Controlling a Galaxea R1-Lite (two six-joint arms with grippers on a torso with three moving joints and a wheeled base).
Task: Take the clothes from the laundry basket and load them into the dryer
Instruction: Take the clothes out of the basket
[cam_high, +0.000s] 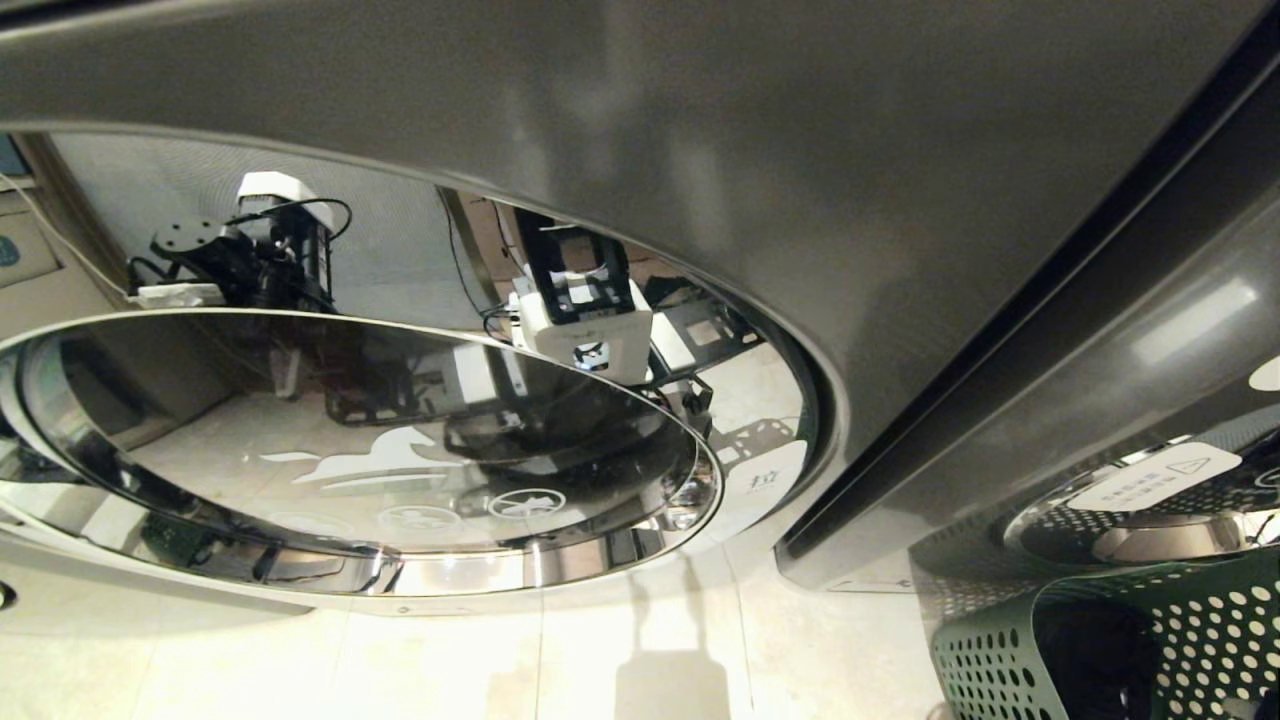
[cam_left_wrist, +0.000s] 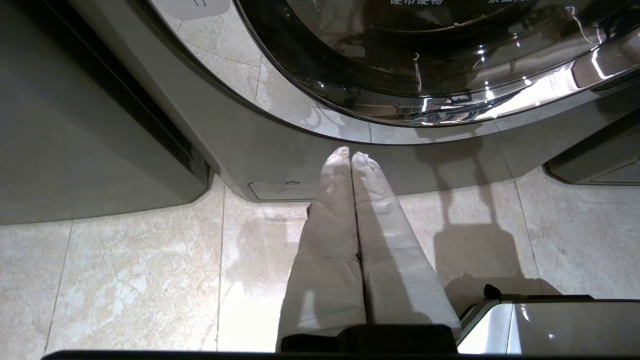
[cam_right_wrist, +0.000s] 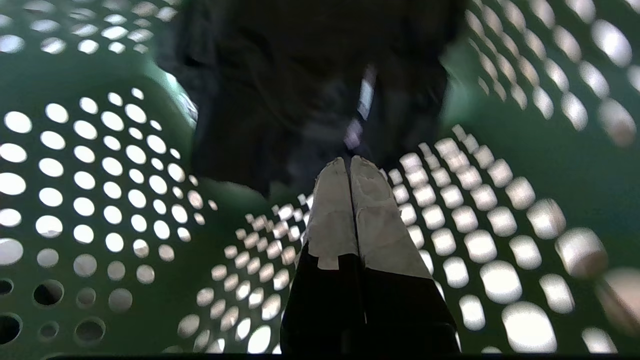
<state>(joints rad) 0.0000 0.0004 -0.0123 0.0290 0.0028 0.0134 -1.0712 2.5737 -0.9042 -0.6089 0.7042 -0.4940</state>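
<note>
The dark green laundry basket (cam_high: 1000, 660) with round holes stands on the floor at the lower right of the head view, with black clothes (cam_high: 1095, 650) showing inside it. My right gripper (cam_right_wrist: 349, 162) is down inside the basket (cam_right_wrist: 100, 175), shut with nothing between its taped fingers. Its tips point at the black clothes (cam_right_wrist: 310, 90) heaped against the basket's wall, just short of the fabric. My left gripper (cam_left_wrist: 349, 154) is shut and empty, parked low over the floor tiles. Two grey machines stand ahead; I cannot tell which one is the dryer.
A grey machine with a large chrome-rimmed round door (cam_high: 620, 560) fills the head view's left and middle and reflects the robot. A second grey machine (cam_high: 1130, 540) with a chrome door ring stands behind the basket. Pale floor tiles (cam_left_wrist: 150, 270) lie in front.
</note>
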